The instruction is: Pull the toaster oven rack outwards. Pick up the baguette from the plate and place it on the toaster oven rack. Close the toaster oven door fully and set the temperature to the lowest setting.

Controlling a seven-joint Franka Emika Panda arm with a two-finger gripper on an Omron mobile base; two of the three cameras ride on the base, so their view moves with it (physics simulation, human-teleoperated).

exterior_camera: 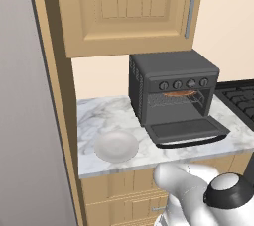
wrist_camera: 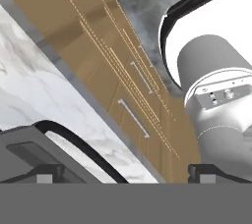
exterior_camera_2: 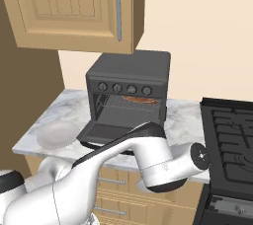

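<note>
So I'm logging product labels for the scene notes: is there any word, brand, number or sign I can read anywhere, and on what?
None: no readable text anywhere.
Toaster oven knobs: no legible markings around them.
Plate, cabinet, stovetop: plain, unmarked.

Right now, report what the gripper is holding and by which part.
Nothing is held. The gripper is open, fingertips apart beside the toaster oven door. The baguette lies on the toaster oven rack.

- Toaster oven (exterior_camera: 171,88): dark grey, 4 knobs, door (exterior_camera: 187,131) dropped open.
- Baguette (exterior_camera: 179,93): on the rack (exterior_camera: 174,100) inside.
- Plate (exterior_camera: 116,145): bare, on marble counter (exterior_camera: 104,116), left of door.
</note>
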